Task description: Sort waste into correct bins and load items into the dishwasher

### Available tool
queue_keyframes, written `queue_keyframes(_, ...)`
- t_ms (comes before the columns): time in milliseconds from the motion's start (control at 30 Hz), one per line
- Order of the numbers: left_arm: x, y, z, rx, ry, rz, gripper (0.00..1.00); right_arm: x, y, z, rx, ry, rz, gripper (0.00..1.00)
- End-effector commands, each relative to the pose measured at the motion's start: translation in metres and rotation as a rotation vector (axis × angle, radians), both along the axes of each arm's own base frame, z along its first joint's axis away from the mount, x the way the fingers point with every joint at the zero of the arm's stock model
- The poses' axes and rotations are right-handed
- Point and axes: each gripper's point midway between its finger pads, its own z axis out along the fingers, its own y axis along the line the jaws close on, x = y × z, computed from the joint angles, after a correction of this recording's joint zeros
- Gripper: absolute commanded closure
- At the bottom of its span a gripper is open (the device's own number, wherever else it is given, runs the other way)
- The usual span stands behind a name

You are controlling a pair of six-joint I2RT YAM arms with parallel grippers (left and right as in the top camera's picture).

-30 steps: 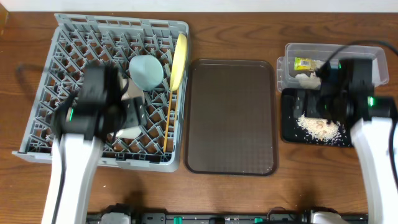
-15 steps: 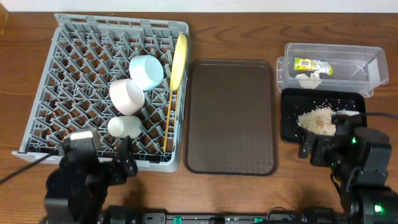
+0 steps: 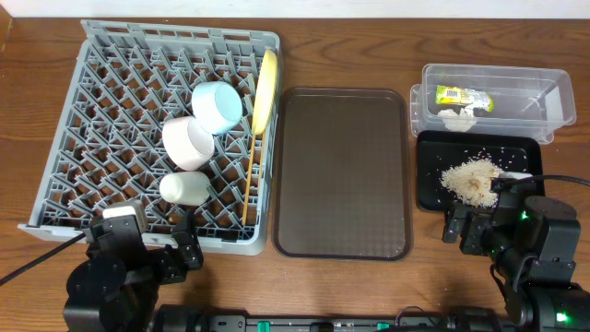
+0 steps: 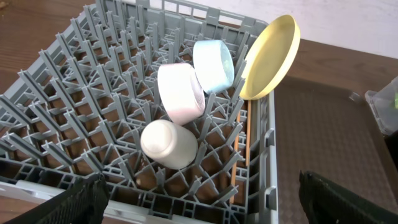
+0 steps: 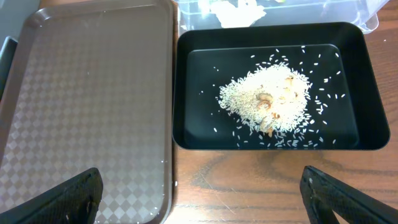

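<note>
Raised well above the near edge of the wooden desk, left end effector spread wide and gripping nothing, right end effector likewise agape and empty; probably parked clear of the work, with sorting and loading judged done. Just past the left one, tucked among the pegs of the large square grey plastic dish rack: a small white cup on its side, then a white bowl and a light-blue bowl, both tipped and close against each other, propped by the pegs so as not to roll. Farther still, a round yellow plate stood on edge by the rack's right wall, wedged upright there, with thin wooden chopsticks laid lengthwise in the channel below it. Beside the rack, a dark-brown rectangular serving tray, nothing showing on it. Just past the right end effector, a shallow black rectangular tray holding a heap of loose whitish rice scraps, set apart as food waste. Just beyond that, a clear rectangular plastic tub with a yellow-green snack wrapper and a crumpled white tissue, dry rubbish together.
</note>
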Motion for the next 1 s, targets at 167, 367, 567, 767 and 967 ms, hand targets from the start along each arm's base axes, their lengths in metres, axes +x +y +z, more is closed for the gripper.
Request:
queue_keyframes(167,0.0,0.001,-0.002,0.023,0.005,-0.003,0.02,-0.003,-0.002,-0.004,-0.013,0.012,-0.012,0.0)
queue_keyframes(367,0.0,0.001,-0.002,0.022,0.005,-0.004,0.02,0.011,0.002,0.021,-0.078,-0.195,0.048,0.01)
queue_keyframes(567,0.0,0.001,-0.002,0.023,0.005,-0.003,0.02,0.015,0.019,0.033,-0.105,-0.528,0.133,0.01)
queue_keyframes(767,0.0,0.001,-0.002,0.022,0.005,-0.004,0.02,0.024,0.027,0.02,-0.08,-0.788,0.142,0.01)
queue_keyframes(967,0.0,0.001,-0.002,0.023,0.005,-0.003,0.02,0.034,0.028,0.017,-0.079,-0.956,0.129,0.01)
